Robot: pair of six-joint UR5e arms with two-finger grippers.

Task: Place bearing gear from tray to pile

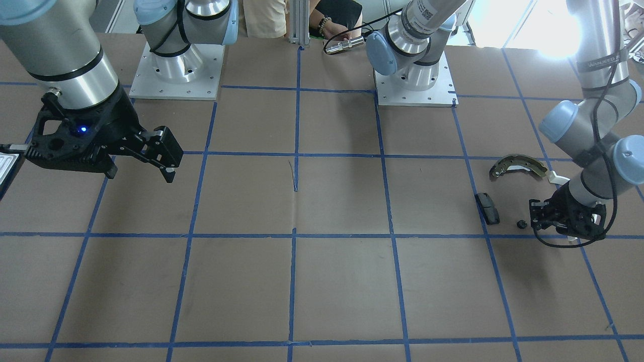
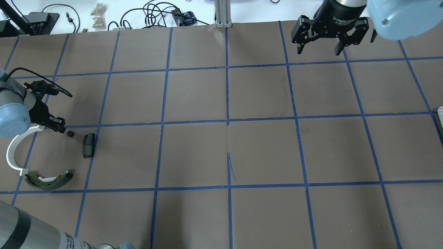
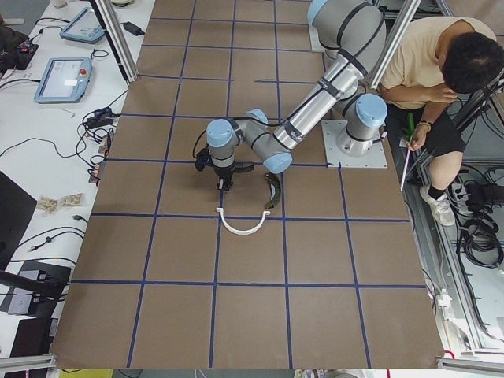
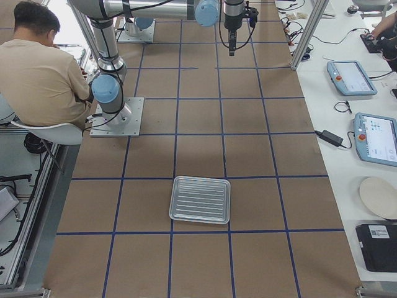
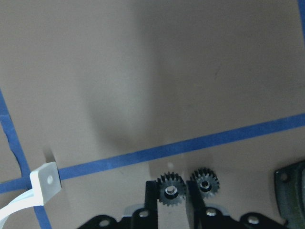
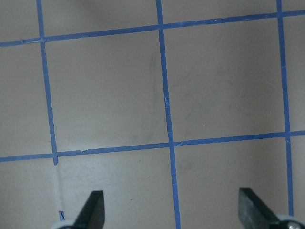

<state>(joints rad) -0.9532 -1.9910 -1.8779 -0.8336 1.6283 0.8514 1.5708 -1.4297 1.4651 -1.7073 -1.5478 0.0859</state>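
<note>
Left wrist view: bearing gear (image 5: 170, 190), sm. black toothed wheel, sits btwn fingers of left gripper (image 5: 171, 186), jaws narrow & closed on it, low at table (image 2: 263, 152); cannot tell if it touches the surface. Second gear (image 5: 205, 181) just beside it, outside the fingers. Rest of pile (image 2: 88, 148): black pad (image 2: 88, 142) near; white arc (image 2: 12, 152) & brake shoe (image 2: 50, 180) nearer robot, arc end just beside shoe. The tray (image 4: 200, 199): well apart, toward robot's right end. Right gripper (image 2: 317, 52): raised, fingers spread wide.
</note>
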